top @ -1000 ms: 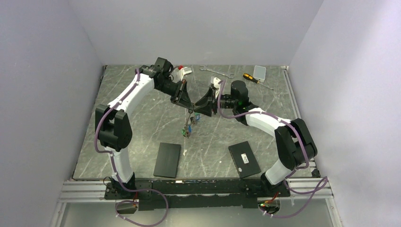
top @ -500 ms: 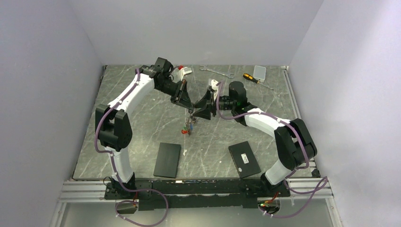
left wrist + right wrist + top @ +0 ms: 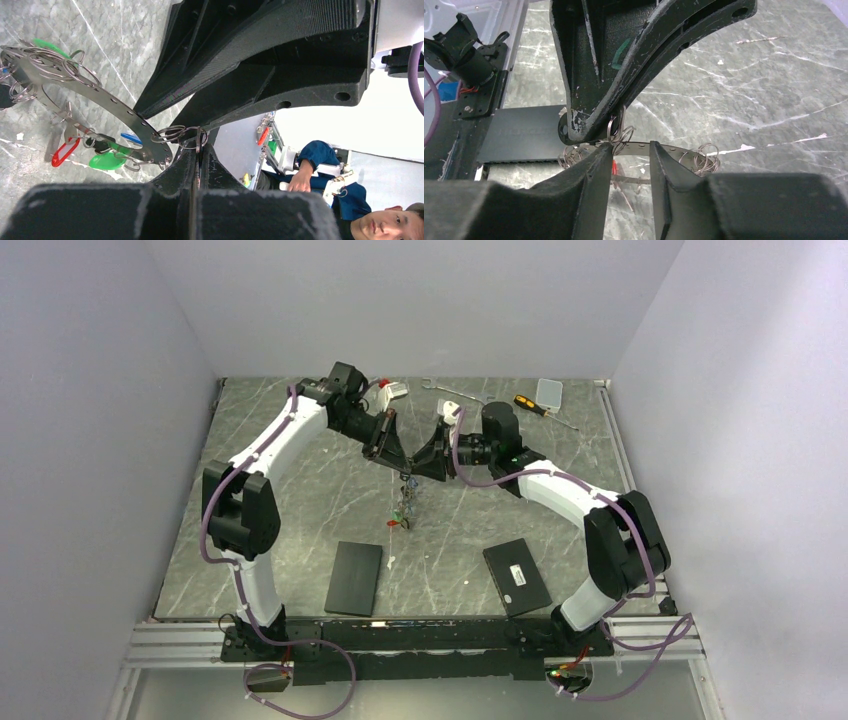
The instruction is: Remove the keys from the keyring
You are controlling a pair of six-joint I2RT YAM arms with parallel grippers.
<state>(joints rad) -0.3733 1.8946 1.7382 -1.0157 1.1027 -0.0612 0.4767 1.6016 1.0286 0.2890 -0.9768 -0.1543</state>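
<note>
Keys (image 3: pixel 402 512): nearest the arm bases, dangling in a bunch from the low side of the keyring (image 3: pixel 107 102).
Keyring: a flat perforated band, hanging over mid-table under the two meeting grippers.
Left gripper (image 3: pixel 197 155): jaws pinched tight at the band's top, among small split rings (image 3: pixel 175 135); whether band or ring sits between them, I cannot tell.
Right gripper (image 3: pixel 629 152): jaws narrowly parted, holding nothing, straddling the band just beside that pinch.
Axis: the band runs crosswise through the right gap, so this arm looks best placed to work a split ring along.
</note>
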